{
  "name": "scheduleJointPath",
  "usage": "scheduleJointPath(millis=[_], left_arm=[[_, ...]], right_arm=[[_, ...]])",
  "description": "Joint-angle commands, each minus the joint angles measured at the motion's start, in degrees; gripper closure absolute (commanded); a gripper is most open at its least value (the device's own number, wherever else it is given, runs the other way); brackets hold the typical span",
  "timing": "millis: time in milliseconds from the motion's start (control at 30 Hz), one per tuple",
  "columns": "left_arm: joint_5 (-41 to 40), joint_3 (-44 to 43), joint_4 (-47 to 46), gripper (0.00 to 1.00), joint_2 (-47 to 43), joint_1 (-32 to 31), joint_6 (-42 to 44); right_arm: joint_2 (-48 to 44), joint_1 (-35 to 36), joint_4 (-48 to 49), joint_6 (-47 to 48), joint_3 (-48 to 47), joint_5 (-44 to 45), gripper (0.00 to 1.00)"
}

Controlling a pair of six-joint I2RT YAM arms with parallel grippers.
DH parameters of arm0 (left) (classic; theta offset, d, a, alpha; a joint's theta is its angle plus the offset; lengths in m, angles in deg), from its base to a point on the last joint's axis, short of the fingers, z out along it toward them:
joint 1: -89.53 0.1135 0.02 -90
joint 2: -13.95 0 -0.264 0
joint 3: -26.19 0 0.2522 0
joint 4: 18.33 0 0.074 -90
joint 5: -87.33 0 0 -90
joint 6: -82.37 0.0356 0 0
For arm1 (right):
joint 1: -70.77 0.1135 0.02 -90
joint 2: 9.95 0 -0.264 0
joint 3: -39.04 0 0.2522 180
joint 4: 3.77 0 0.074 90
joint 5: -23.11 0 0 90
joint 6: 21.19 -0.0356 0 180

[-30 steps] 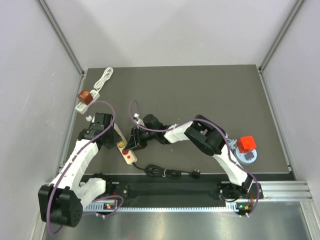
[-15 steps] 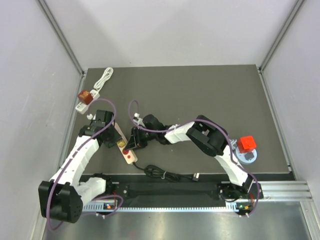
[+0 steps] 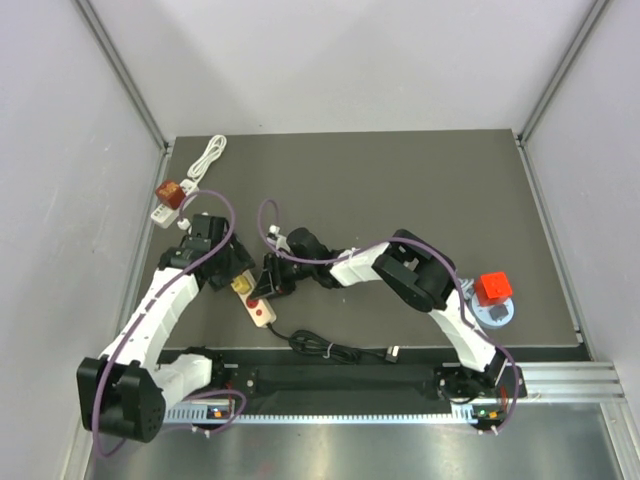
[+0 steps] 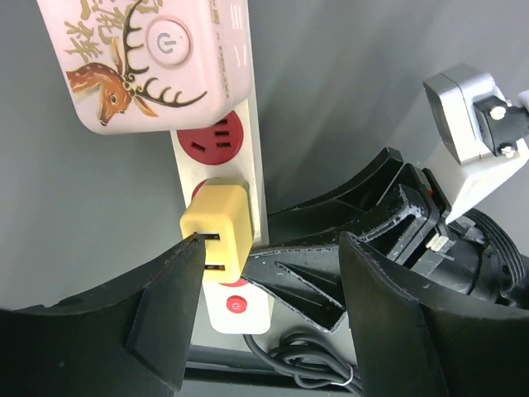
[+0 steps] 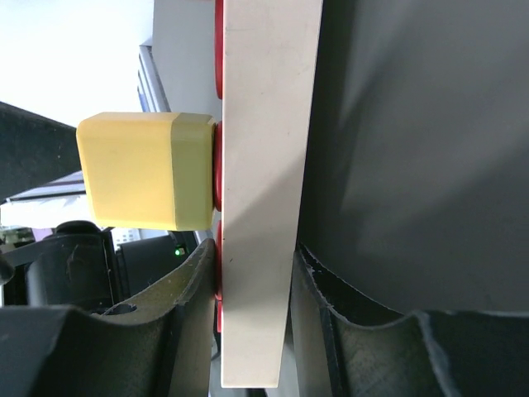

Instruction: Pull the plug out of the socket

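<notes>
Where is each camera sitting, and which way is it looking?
Top external: above and behind the arms, looking down at the table; both arms show, with their bases at the bottom.
Left wrist: on the left arm, looking down past the open left gripper at the yellow plug in the power strip.
Right wrist: on the right arm, looking side-on along the power strip; the right gripper clamps it.
Shared: all three views show the yellow plug and the power strip.
</notes>
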Motion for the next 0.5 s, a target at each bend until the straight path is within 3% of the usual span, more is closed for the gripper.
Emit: scheduleJointPath(millis=[0, 300, 467], left_arm=[[0.0, -1.8, 1.7, 0.29, 2.2, -0.3, 0.2], [-3.1, -1.0, 4.4, 0.29, -6.5, -0.3, 1.2], [-3.9, 2.1, 4.1, 0.30, -6.4, -0.3, -5.1]], right_arm=[[2.4, -0.3, -2.2, 4.6, 0.8, 1.6, 1.00], [2.8, -0.4, -2.1, 5.0, 0.5, 1.1, 1.00], [2.7, -0.4, -0.9, 4.6, 1.2, 1.0, 1.00]])
